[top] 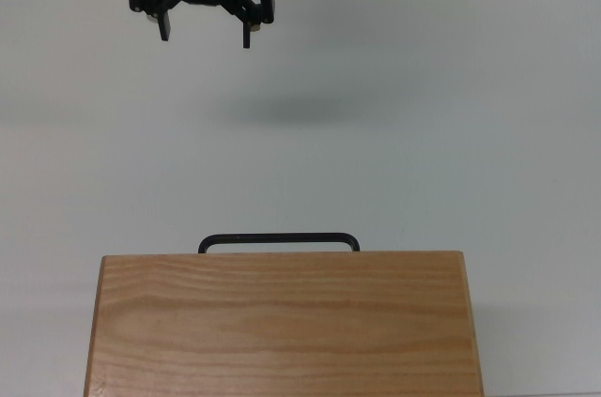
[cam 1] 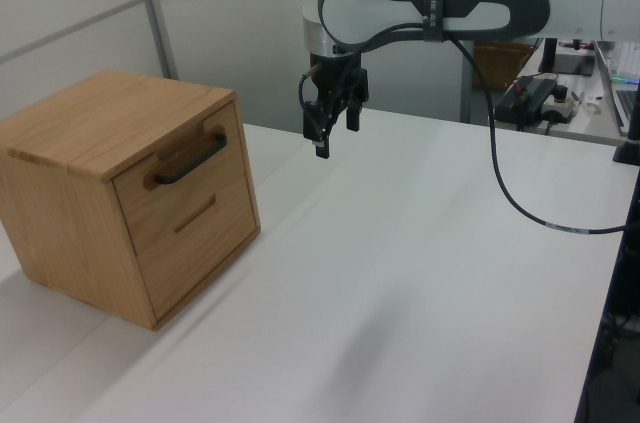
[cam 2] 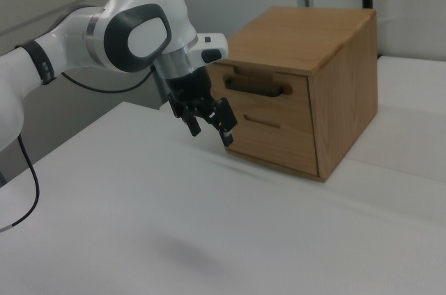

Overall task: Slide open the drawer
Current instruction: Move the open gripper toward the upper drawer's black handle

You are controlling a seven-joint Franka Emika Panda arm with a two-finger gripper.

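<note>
A: Drawer: upper front of wooden cabinet; fully shut, front flush; cabinet standing on white table.

B: Handle: thin black bar, horizontal, standing proud of front; gap behind for a finger; best point of hold, at mid-bar.

A: Handling, by judgement: stiff, not fragile; light box likely to drag along table under pull; bar smooth, possibly slippery.

B: Gripper: fingers spread, holding nothing; hovering above table, well apart from handle.
</note>
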